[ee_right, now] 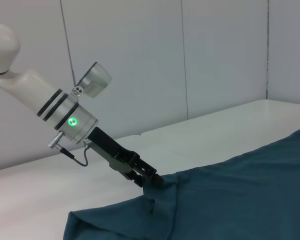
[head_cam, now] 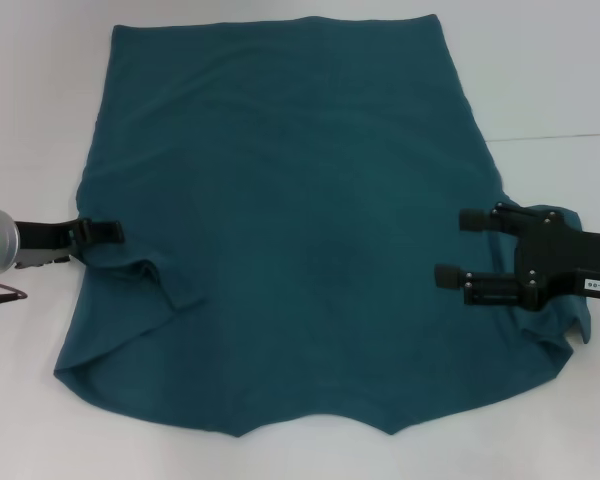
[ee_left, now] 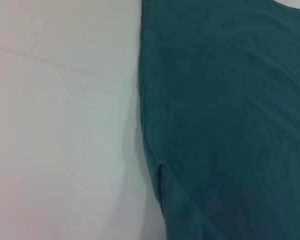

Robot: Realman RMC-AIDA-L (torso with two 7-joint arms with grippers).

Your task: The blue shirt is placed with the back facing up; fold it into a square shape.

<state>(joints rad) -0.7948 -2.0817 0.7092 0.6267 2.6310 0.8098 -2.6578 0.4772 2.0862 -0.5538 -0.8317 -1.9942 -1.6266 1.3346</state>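
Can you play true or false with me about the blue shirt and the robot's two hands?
1. The shirt lies spread on a white table. True.
2. Big white letters show on the shirt. False: the side facing up is plain.
3. The left gripper is at the shirt's left edge. True.
4. The right gripper is shut tight. False: its fingers are apart, over the shirt's right side.
5. The shirt is already folded square. False: it is still spread out.
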